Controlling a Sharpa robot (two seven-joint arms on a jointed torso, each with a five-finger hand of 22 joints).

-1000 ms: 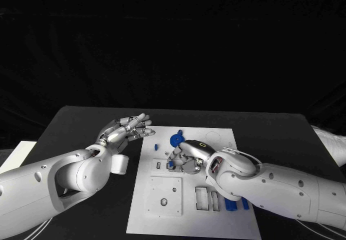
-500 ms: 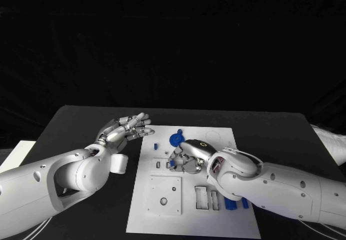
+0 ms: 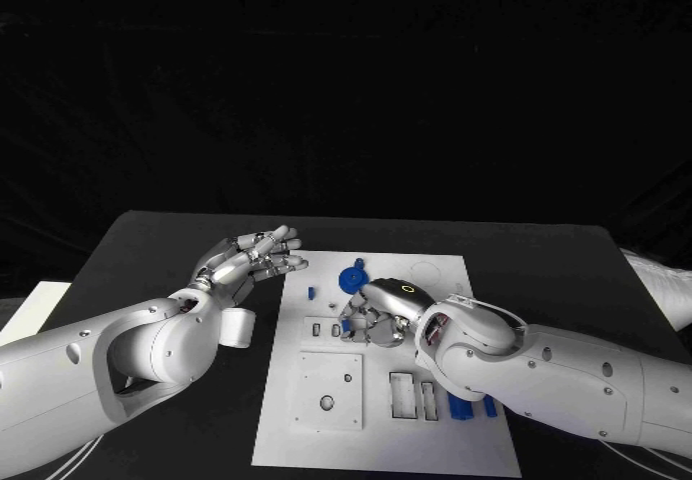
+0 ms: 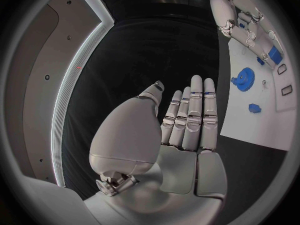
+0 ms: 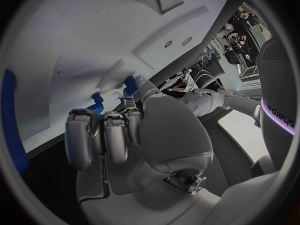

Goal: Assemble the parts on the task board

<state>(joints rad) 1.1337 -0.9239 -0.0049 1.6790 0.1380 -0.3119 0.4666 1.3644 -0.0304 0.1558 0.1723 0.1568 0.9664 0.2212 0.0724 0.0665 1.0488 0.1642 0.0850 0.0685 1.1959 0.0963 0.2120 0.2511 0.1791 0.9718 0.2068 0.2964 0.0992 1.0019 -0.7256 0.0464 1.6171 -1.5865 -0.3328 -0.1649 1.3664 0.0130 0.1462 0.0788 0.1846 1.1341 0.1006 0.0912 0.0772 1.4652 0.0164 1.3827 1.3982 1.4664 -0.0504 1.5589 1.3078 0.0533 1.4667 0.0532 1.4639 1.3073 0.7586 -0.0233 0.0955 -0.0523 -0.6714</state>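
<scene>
Head view: right hand (image 3: 378,318) low over task board (image 3: 433,440) centre, fingers curled down around small blue part (image 3: 348,325), apparently pinching it to seat in a slot. Left hand (image 3: 248,262) raised beside board's left edge, fingers extended together, holding nothing, probably parked clear. Blue gear (image 3: 355,276) just beyond right hand; more blue parts (image 3: 472,408) near right forearm.

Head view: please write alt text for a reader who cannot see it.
The right hand is curled down on the middle of the white task board, beside a small blue part. The left hand is raised off the board's left edge, fingers together and holding nothing. A blue gear lies near the board's far end.
</scene>
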